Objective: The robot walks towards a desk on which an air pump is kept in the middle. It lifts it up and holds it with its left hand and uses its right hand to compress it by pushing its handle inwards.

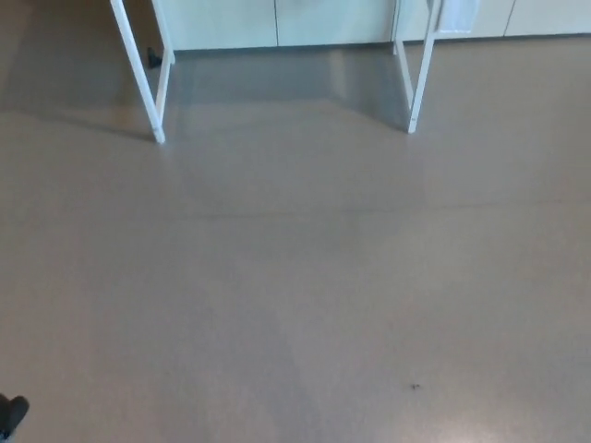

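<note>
Your view: just bare tan floor (305, 295), white desk legs (417, 83) up top, the dark tip of the left hand at the bottom left corner, right hand out of frame.

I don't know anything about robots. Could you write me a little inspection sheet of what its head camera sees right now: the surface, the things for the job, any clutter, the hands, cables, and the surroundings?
Surface: bare beige-brown floor, smooth; the desk top is out of view.
Job's things: only white desk legs show, one pair at the left, one pair at the right; air pump nothing seen.
Clutter: a small dark speck on the floor; a small dark object behind the left legs, too small to tell.
Hands: part of the left hand, a dark shape at the bottom left corner; right hand not seen.
Cables: nothing seen.
Surroundings: pale cabinet fronts along the top edge.
</note>
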